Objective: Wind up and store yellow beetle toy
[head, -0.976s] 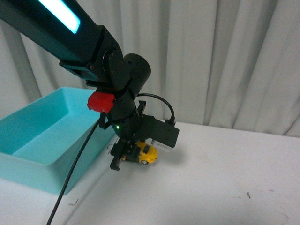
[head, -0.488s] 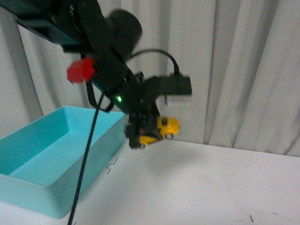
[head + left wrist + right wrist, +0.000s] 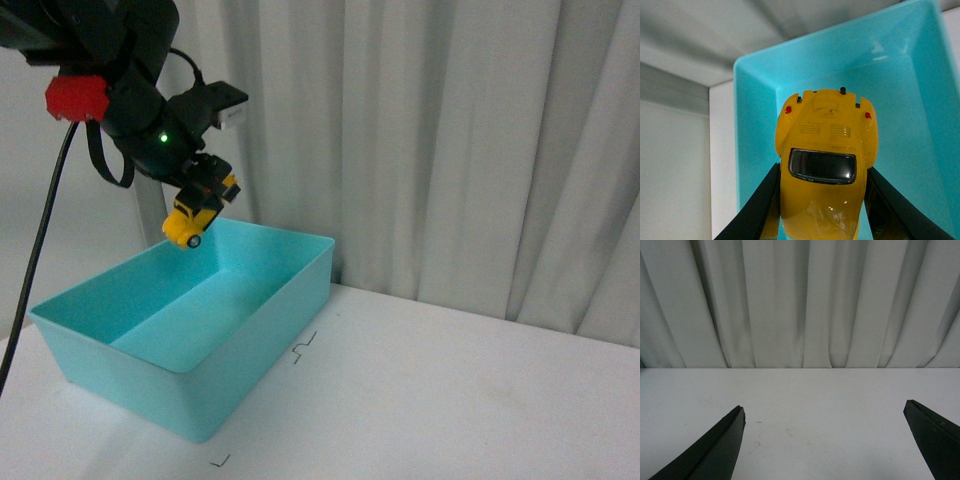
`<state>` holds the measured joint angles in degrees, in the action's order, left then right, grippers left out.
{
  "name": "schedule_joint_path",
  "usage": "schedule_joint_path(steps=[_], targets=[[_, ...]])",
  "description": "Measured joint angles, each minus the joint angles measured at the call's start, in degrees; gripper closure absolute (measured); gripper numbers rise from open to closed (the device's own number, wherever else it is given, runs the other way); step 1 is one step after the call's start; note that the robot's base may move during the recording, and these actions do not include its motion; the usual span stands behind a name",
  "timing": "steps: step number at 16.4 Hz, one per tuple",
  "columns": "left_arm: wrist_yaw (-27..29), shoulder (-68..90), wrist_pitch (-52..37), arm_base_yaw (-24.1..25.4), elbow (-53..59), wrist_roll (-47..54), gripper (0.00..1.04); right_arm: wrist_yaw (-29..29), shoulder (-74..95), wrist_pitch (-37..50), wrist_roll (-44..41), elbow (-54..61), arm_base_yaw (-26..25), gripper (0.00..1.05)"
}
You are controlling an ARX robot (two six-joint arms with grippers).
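— Yellow beetle toy (image 3: pixel 190 222)?
— Up in the air, tilted with one end pointing down, over the far part of the turquoise bin (image 3: pixel 262 330) and clear of its rim.
— Left gripper (image 3: pixel 207 192)?
— Clamped on the toy's flanks, one black finger (image 3: pixel 757 205) on each side. From the wrist: dark window and red tail lamps on the end pointing away from the gripper, bin floor beneath.
— Right gripper (image 3: pixel 824 407)?
— Spread wide, holding nothing, over bare white table (image 3: pixel 470 400), with the pale curtain (image 3: pixel 450 140) behind.
— And the bin?
— Standing on the table at the left, close to the curtain.
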<state>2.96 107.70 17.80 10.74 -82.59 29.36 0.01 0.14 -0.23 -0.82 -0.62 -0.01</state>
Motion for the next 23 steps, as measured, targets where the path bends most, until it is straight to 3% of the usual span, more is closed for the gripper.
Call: schedule_joint_path(steps=[9, 12, 17, 23], targets=[[5.2, 5.38, -1.53, -0.52, 0.0, -4.22, 0.64, 0.02, 0.0, 0.0, 0.0, 0.0, 0.0, 0.07], [11.43, 19.74, -3.72, -1.53, -7.5, -3.93, 0.64, 0.0, 0.0, 0.0, 0.0, 0.0, 0.0, 0.07], [10.25, 27.1, 1.92, -0.02, -14.03, -3.65, 0.63, 0.0, 0.0, 0.0, 0.0, 0.0, 0.0, 0.07], [3.93, 27.32, 6.03, -0.15, -15.87, -8.0, 0.05, 0.0, 0.0, 0.0, 0.0, 0.0, 0.0, 0.07]])
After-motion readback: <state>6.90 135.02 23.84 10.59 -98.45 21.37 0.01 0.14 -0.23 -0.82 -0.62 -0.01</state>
